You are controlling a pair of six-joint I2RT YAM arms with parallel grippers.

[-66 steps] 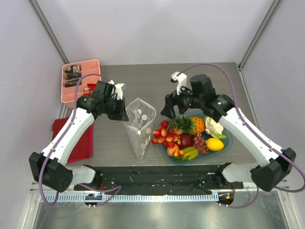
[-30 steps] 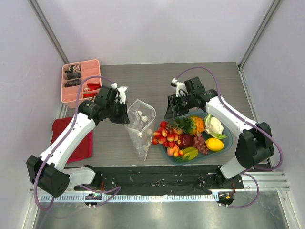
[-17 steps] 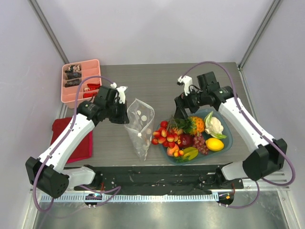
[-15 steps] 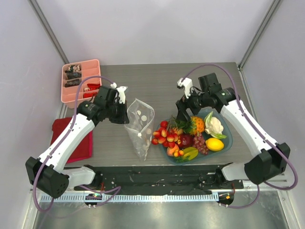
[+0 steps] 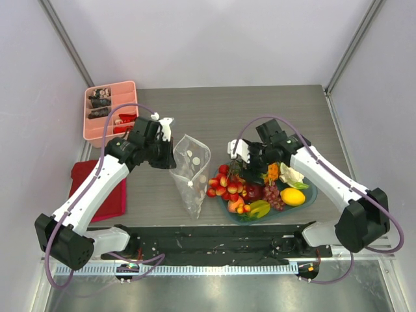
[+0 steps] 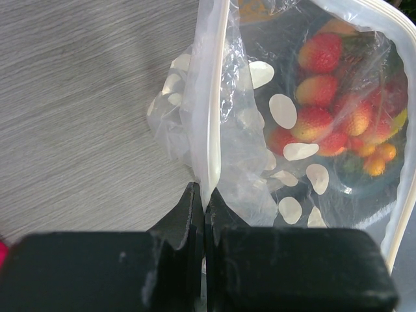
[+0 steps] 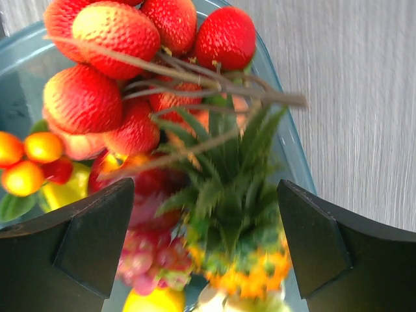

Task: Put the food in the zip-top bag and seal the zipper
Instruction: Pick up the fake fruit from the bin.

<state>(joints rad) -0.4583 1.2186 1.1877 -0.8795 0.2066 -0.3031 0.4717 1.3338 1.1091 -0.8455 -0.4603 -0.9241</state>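
Pineapple (image 7: 227, 214) leaves sit under the strawberry stems (image 7: 195, 75), so the wide-open right gripper (image 7: 205, 237) might pull berries (image 7: 117, 32) off the plate (image 7: 19, 84), while the left gripper (image 6: 203, 208) pinches the zip-top bag (image 6: 286, 110) rim.

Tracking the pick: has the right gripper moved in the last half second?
Yes. The right gripper came toward the near table edge, from the teal plate's far rim to over the pineapple, jaws open.

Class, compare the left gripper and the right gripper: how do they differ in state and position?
The left gripper is shut on the edge of the zip-top bag; the right gripper is open, holding nothing. The left is at the bag; the right hangs over the pineapple. Both have black fingers.
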